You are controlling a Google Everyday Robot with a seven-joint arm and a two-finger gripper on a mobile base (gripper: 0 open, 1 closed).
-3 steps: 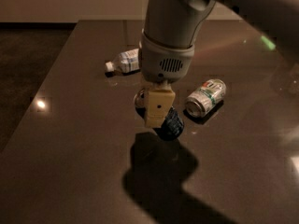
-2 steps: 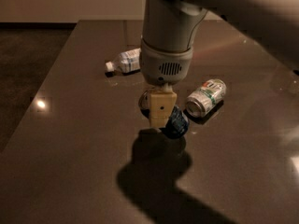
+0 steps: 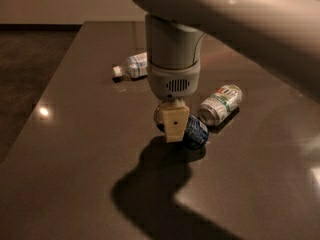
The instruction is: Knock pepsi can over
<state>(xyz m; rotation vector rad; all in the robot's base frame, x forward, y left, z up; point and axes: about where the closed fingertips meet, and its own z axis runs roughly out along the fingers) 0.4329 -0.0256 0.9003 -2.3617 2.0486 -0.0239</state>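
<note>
One pepsi can [image 3: 196, 130] lies on its side between the jaws.

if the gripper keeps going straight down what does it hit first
Probably the table, as the pepsi can is already between the jaws. Depth is unclear.

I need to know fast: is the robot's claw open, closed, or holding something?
Gripper: down right at the pepsi can; open, closed or holding cannot be told.
</note>
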